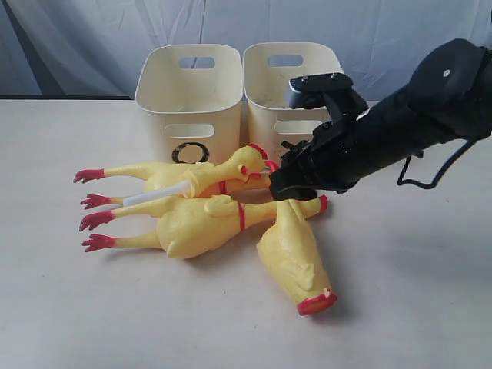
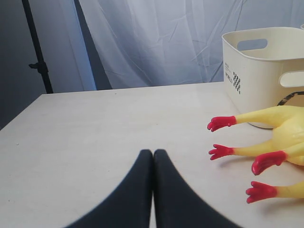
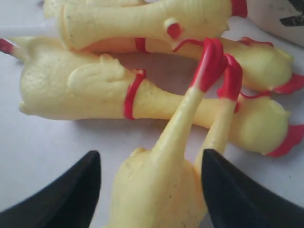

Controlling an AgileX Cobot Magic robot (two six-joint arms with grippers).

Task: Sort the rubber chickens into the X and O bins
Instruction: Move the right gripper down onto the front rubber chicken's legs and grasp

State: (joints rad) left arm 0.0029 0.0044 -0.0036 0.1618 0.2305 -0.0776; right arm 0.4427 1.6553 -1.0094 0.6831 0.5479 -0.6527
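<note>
Exterior view gives you four chickens on the table (image 1: 92, 307), in front of the O bin (image 1: 188, 100) and the second bin (image 1: 288, 84), whose mark the right arm covers. Your near chicken (image 1: 296, 254) lies on a diagonal: its red-tipped head points toward the front edge of the table and to the right, and its legs run up toward the bins and under the right hand (image 1: 290, 187). The other three chickens (image 1: 192, 227) lie with their long axes across the table, two side by side with red feet on the left and the third on top of them with a white stick at its left end, all with heads on the right, close under that hand.

Right wrist view puts the near chicken's fat body (image 3: 156, 194) between your right hand's fingers (image 3: 71, 194), with its legs pointing away from the camera. Its red feet (image 3: 209, 61) lie over the neck of one of the cross-lying chickens. The jaws stand wide, one finger on each side of the body. There is a clear gap on one side. On the other side the finger sits right against the body's edge, and you cannot tell from this angle whether it touches. Nothing is gripped.

Left wrist view shows your left hand (image 2: 153, 154) with its fingers pressed together and nothing between them, over bare table. The chickens' feet (image 2: 221, 122) lie well apart from it, off to one side.
</note>
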